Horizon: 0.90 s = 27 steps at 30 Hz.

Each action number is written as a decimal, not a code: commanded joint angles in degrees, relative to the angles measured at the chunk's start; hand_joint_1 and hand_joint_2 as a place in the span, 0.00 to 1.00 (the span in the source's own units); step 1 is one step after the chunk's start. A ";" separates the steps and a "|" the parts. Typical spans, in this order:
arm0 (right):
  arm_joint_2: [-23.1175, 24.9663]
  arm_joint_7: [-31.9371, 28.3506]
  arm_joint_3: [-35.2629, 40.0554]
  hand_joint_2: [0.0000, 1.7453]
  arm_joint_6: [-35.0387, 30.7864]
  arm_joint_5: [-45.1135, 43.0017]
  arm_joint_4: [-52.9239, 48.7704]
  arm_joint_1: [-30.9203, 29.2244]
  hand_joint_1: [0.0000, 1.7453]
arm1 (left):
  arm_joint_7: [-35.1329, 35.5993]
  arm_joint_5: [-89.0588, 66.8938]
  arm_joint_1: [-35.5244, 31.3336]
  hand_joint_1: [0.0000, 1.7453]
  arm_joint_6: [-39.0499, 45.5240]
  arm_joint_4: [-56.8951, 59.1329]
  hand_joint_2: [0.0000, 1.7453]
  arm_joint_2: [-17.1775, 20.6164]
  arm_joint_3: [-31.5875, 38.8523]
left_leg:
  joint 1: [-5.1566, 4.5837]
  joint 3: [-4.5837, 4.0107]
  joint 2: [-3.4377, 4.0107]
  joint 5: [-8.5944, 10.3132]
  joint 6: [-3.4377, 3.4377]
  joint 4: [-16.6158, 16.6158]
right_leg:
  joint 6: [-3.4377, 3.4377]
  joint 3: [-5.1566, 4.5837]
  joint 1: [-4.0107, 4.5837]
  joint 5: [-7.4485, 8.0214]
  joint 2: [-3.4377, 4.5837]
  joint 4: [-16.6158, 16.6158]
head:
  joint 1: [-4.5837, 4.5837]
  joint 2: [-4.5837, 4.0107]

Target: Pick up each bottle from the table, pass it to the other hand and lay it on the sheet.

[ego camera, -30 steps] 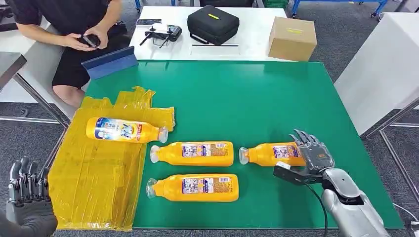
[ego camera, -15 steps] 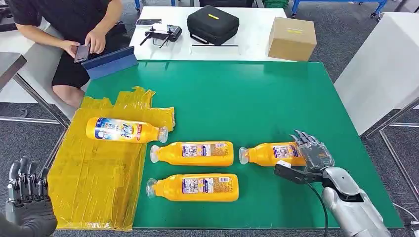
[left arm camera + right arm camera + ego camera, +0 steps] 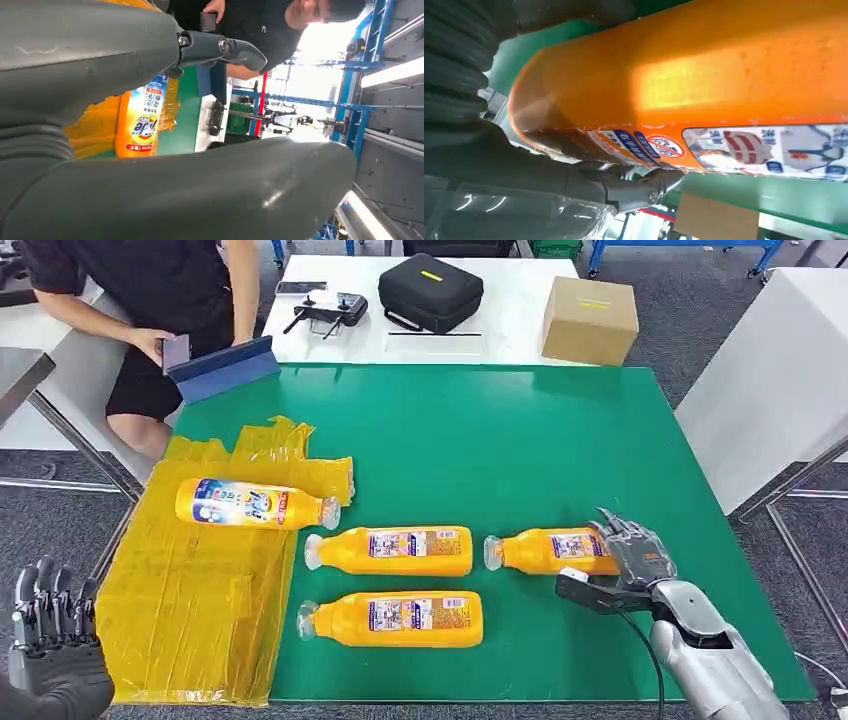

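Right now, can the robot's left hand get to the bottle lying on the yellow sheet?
Probably yes. The left hand hangs open just off the table's near corner, beside the yellow sheet, and the bottle on the sheet lies farther along with only flat sheet between them. Whether the arm stretches that far is hard to judge.

The right hand (image 3: 628, 552) covers the base of the rightmost bottle (image 3: 548, 551). The left hand (image 3: 55, 640) is cut off by the picture's lower edge.

The head view looks down from high at the green table (image 3: 560, 430). Both wrist views sit very close behind their hands; the right one shares the rightmost bottle (image 3: 704, 80) with it.
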 commanded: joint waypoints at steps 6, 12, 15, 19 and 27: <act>2.79 0.51 2.32 1.00 0.31 1.26 6.26 -2.43 0.98 | -0.38 0.79 0.16 0.00 -0.19 0.93 0.00 1.97 0.14 | 0.09 0.16 0.10 -0.02 -0.21 -0.06 | -0.13 0.18 0.09 0.02 0.06 -0.09 | 0.00 0.00; 2.74 0.52 2.29 1.00 0.30 1.27 6.29 -2.33 0.98 | -0.38 0.80 0.15 0.00 -0.20 0.93 0.00 1.97 0.14 | 0.10 0.20 0.11 -0.01 -0.23 -0.05 | -0.14 0.18 0.09 0.02 0.05 -0.10 | 0.00 0.00; 2.74 0.52 2.29 1.00 0.30 1.27 6.29 -2.33 0.98 | -0.38 0.80 0.15 0.00 -0.20 0.93 0.00 1.97 0.14 | 0.10 0.21 0.11 -0.03 -0.22 -0.05 | -0.13 0.19 0.09 0.01 0.05 -0.09 | 0.00 0.00; 2.74 0.52 2.29 1.00 0.30 1.27 6.29 -2.33 0.98 | -0.38 0.80 0.15 0.00 -0.20 0.93 0.00 1.97 0.14 | 0.07 0.19 0.09 -0.02 -0.15 -0.04 | -0.09 0.17 0.06 0.01 0.04 -0.07 | 0.00 0.00; 2.44 0.53 2.02 1.00 0.39 1.28 5.40 -1.57 0.99 | -0.33 0.88 0.10 0.00 -0.27 0.85 0.00 1.85 0.17 | 0.10 0.23 0.10 -0.02 -0.24 -0.05 | -0.15 0.21 0.09 0.01 0.04 -0.10 | 0.00 0.00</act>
